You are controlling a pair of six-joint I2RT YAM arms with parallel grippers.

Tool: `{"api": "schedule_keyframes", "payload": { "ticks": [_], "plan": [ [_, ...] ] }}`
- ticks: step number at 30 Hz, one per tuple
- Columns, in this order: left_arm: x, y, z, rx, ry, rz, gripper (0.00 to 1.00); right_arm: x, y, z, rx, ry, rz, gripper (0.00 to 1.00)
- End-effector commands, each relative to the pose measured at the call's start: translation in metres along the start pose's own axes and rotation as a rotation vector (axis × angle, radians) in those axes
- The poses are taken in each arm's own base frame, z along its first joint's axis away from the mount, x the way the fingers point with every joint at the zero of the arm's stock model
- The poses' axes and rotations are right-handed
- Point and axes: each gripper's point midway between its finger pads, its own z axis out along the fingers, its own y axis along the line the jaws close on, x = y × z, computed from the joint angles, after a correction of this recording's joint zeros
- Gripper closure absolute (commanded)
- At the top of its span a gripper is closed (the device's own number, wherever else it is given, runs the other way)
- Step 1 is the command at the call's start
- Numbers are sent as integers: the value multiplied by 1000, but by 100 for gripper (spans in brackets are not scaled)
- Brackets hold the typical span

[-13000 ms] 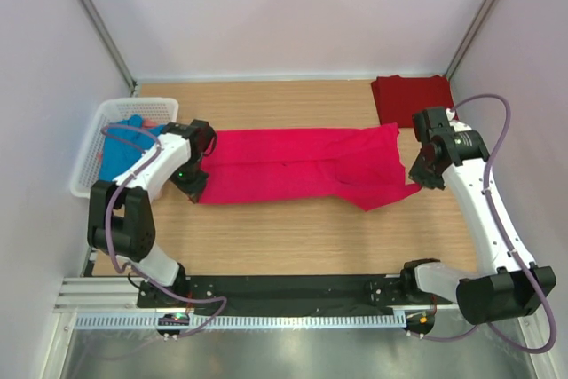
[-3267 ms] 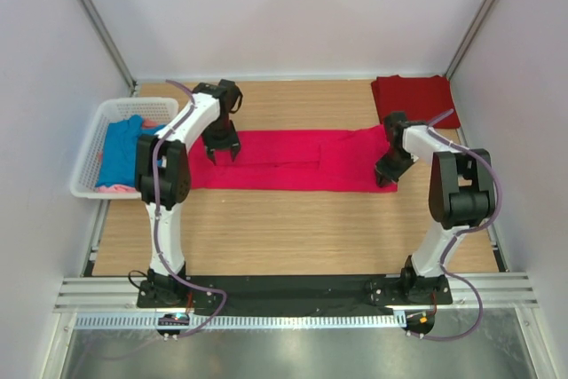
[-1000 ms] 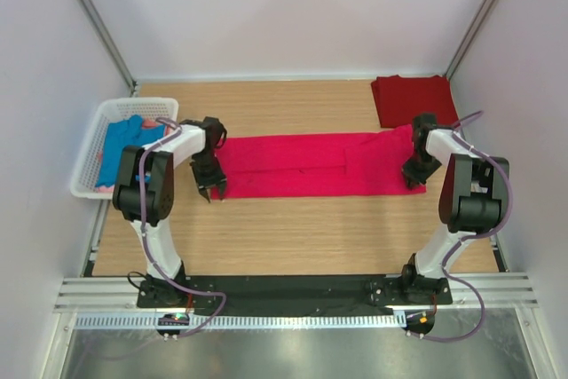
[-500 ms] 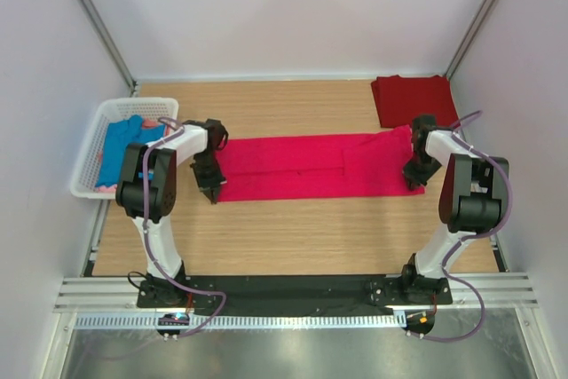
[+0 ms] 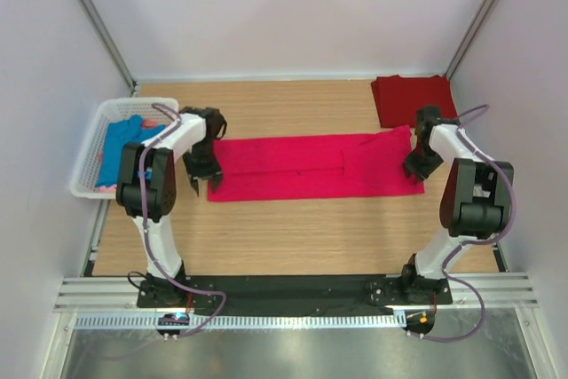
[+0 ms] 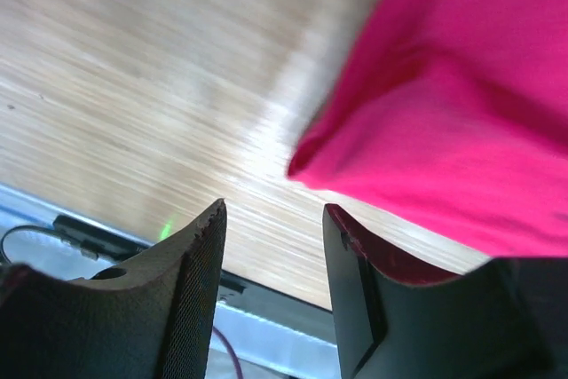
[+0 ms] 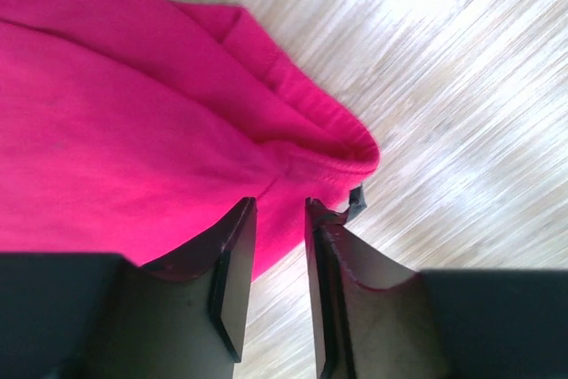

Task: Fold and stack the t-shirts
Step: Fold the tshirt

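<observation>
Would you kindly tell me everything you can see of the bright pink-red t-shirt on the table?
The pink-red t-shirt is soft plain cloth, folded lengthwise into a long flat band across the wooden table, with fold lines showing and a hemmed edge at its right end. The left gripper stands open just off its left corner; the right gripper sits over the right end.

Bare tabletop [image 5: 293,237] nearside of t-shirt [image 5: 302,166]; basket [image 5: 84,170] left

Wooden table [image 5: 293,228] — pinkish-red t-shirt [image 5: 311,166] flat mid-table, dark red t-shirt [image 5: 413,99] far right, basket [image 5: 87,155] left edge.
</observation>
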Motion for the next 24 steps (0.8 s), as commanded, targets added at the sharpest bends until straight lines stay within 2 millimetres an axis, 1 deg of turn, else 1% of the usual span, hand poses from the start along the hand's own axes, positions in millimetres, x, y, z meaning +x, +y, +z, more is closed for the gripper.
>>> {"api": "schedule_keyframes", "payload": {
  "ticks": [1, 2, 3, 4, 5, 6, 7, 8, 9, 10, 11, 12, 13, 14, 15, 16, 17, 18, 19, 20, 21, 22, 24],
  "plan": [
    [-34, -13, -54, 104, -170, -12, 51, -18, 17, -31, -88, -38, 137, 62],
    [-38, -21, -60, 128, -192, 20, 50, -20, 23, -32, -104, -44, 167, 60],
    [-43, -34, -65, 178, -200, 32, 50, -20, 27, -32, -112, -40, 194, 55],
    [-45, -43, -68, 211, -195, 50, 50, -20, 34, -31, -132, -29, 228, 53],
    [-50, -56, -76, 269, -197, 62, 50, -21, 43, -28, -145, -19, 285, 51],
    [-49, -67, -78, 318, -174, 88, 50, -26, 50, -29, -160, -20, 318, 48],
    [-50, -79, -73, 356, -136, 100, 50, -30, 55, -29, -165, -24, 341, 47],
    [-53, -88, -76, 388, -138, 109, 50, -42, 64, -33, -173, -46, 389, 46],
    [-55, -93, -74, 405, -133, 120, 50, -44, 67, -26, -150, -40, 403, 44],
    [-58, -101, -73, 434, -128, 127, 50, -48, 70, -24, -134, -44, 420, 43],
    [-62, -106, -74, 448, -134, 131, 50, -59, 74, -31, -127, -64, 445, 42],
    [-65, -109, -74, 452, -138, 134, 50, -59, 77, -23, -96, -55, 472, 41],
    [-67, -110, -71, 447, -137, 132, 50, -62, 80, -23, -87, -60, 491, 41],
    [-67, -111, -62, 426, -118, 135, 49, -66, 83, -27, -81, -65, 512, 41],
    [-71, -111, -62, 411, -120, 131, 50, -68, 85, -24, -65, -66, 556, 40],
    [-71, -109, -55, 383, -109, 128, 49, -63, 89, -17, -49, -54, 557, 40],
    [-73, -103, -40, 319, -97, 122, 49, -61, 92, -13, -38, -44, 559, 40],
    [-70, -97, -32, 279, -75, 121, 49, -63, 100, -15, -48, -46, 559, 40],
    [-68, -92, -25, 243, -64, 118, 49, -59, 103, -5, -16, -37, 550, 40],
    [-71, -82, -17, 177, -78, 114, 49, -53, 108, -4, -2, -33, 522, 40],
    [-71, -76, -11, 143, -74, 113, 49, -56, 117, -7, -17, -41, 512, 40],
    [-65, -68, -2, 104, -60, 113, 48, -55, 121, -4, -12, -42, 500, 40],
    [-67, -52, 6, 36, -66, 84, 48, -49, 132, 6, -14, -32, 474, 40]
  ]
}}
